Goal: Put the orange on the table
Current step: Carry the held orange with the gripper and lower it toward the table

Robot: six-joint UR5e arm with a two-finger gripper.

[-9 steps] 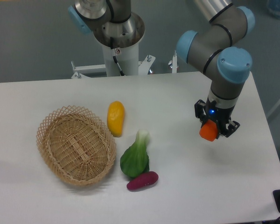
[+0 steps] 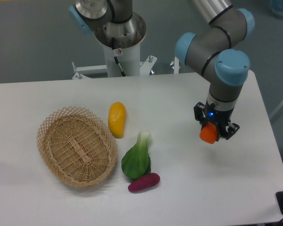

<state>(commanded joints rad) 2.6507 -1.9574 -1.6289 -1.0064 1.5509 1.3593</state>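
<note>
The gripper point(image 2: 212, 133) held the orange point(image 2: 208, 134) between its fingers point(image 2: 223, 132), clenched on the fruit over the right part of the white surface point(image 2: 179, 188), well apart from the basket point(image 2: 76, 146). The fruit did not touch the surface. In my judgement, if the fingers released while it hung above, the round orange could roll toward the right edge, which was not far.

A robotics lab is showing here: a grey, blue-jointed robot arm point(image 2: 217, 52) is standing bolted beside a plain white rectangular tabletop point(image 2: 47, 202), over grey floor point(image 2: 28, 42).
</note>
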